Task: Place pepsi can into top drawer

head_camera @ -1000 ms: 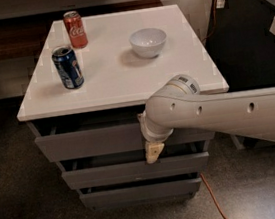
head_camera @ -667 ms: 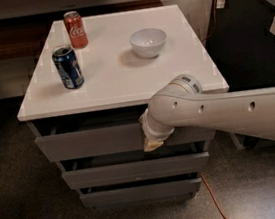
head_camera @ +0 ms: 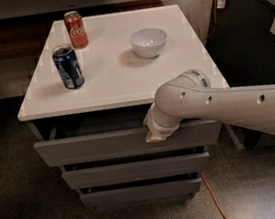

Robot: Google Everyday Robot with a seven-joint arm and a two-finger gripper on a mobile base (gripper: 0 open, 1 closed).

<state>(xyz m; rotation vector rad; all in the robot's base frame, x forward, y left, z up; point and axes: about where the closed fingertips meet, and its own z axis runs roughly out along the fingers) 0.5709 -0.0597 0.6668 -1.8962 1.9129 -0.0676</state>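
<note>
Camera view only, so here's the layout. The tool [head_camera: 155, 135] is at the end of the fat white arm, parked right on the upper edge of the wide grey flat-fronted top drawer [head_camera: 97, 147], a bit right of the front's middle. It's tucked under the wrist, mostly closed and still closing, and it doesn't look like it's carrying anything.

The drawer looks pulled out only a little, with a dark gap showing behind the front.

The small dark blue pepsi can with the silver top [head_camera: 68, 67] is up and to the left of the tool, well apart from it. It stands upright on the white square table [head_camera: 119, 86], long axis vertical.

Further back from the tool is a red Coca-Cola can [head_camera: 75, 30], and there's a white round bowl [head_camera: 149, 42] almost straight above the tool.

So the next move probably means pulling the drawer further out.
</note>
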